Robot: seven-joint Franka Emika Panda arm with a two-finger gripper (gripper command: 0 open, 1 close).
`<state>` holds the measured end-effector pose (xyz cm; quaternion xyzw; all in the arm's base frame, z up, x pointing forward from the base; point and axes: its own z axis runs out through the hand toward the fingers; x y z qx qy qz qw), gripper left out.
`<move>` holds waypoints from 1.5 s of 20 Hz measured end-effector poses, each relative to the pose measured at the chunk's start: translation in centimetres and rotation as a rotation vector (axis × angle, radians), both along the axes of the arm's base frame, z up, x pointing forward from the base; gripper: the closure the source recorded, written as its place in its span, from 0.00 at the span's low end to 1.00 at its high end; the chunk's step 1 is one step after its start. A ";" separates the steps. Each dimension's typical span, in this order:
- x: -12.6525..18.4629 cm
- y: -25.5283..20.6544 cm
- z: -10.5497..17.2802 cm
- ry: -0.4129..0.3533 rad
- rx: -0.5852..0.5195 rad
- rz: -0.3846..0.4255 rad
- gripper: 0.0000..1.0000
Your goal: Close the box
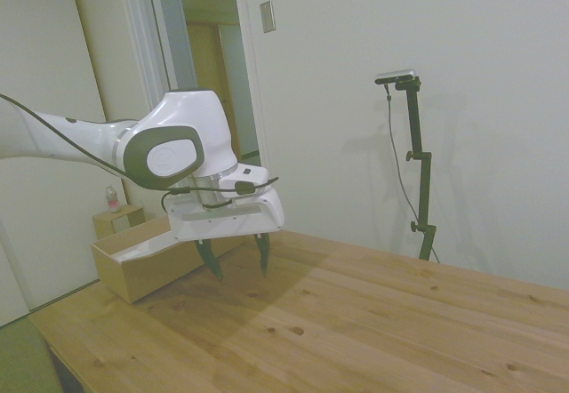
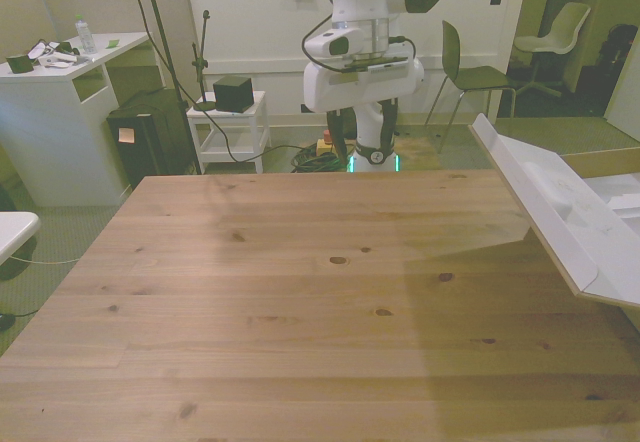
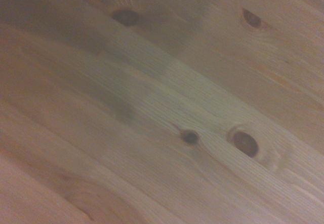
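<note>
Meanwhile the open-fingered hand (image 1: 238, 262) hangs beside the box (image 1: 147, 264), lid (image 2: 545, 212) raised.

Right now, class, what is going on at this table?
A white robot arm holds its hand open well above the wooden table, gripping nothing. The box sits at the table's edge, on the front view's right, with its flap lid still raised and tilted open. The hand is beside the box, not touching it, so closing has not yet been done. The wrist view shows only bare wood.

Arm raised, gripper (image 1: 238, 257) pointing down, fingers spread apart, holding nothing.
</note>
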<state>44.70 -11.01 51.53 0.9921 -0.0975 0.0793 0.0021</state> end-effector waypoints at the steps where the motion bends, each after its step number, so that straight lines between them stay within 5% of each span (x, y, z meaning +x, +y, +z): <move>1: -0.2 -0.4 0.4 -0.005 -0.017 0.043 0.00; 7: 0.7 2.7 3.3 -0.061 -0.061 0.307 0.00; 11: 2.7 5.6 1.9 -0.067 -0.013 0.412 0.00; 14: 4.9 8.0 0.5 -0.077 0.029 0.466 0.00; 21: 6.2 12.4 2.6 -0.125 0.081 0.576 0.00; 30: 7.4 12.9 0.0 -0.103 0.115 0.602 0.00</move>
